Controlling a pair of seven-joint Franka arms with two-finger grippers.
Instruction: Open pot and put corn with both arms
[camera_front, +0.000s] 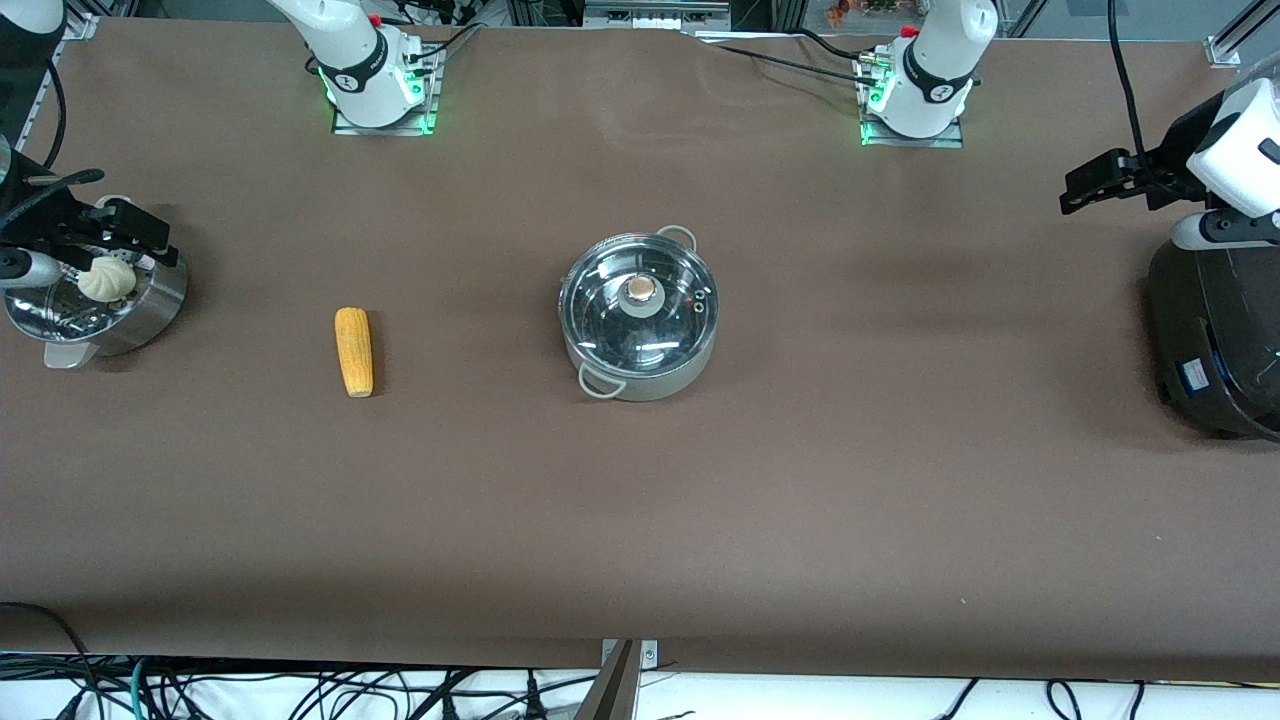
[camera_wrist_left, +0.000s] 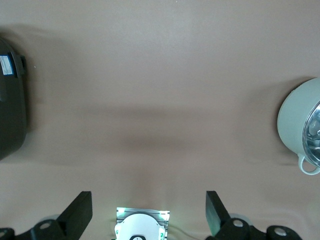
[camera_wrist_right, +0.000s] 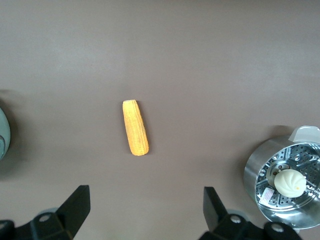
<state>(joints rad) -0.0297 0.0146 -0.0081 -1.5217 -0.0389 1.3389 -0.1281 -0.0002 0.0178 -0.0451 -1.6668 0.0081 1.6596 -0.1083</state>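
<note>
The steel pot (camera_front: 650, 375) stands at the table's middle with its glass lid (camera_front: 600, 320) and tan knob (camera_front: 640, 290) on it. The corn (camera_front: 354, 351) lies on the table beside the pot, toward the right arm's end. My right gripper (camera_front: 135, 238) is open and empty, up over the steamer bowl. In the right wrist view the corn (camera_wrist_right: 135, 127) lies apart from that gripper (camera_wrist_right: 145, 206). My left gripper (camera_front: 1095, 185) is open and empty, up beside the black cooker. In the left wrist view the pot (camera_wrist_left: 295, 120) shows at the frame's edge, away from that gripper (camera_wrist_left: 148, 209).
A steel steamer bowl (camera_front: 150, 310) with a white bun (camera_front: 106, 279) stands at the right arm's end; it also shows in the right wrist view (camera_wrist_right: 255, 170). A large black cooker (camera_front: 1210, 330) stands at the left arm's end. The brown table (camera_front: 800, 480) is bare nearer the camera.
</note>
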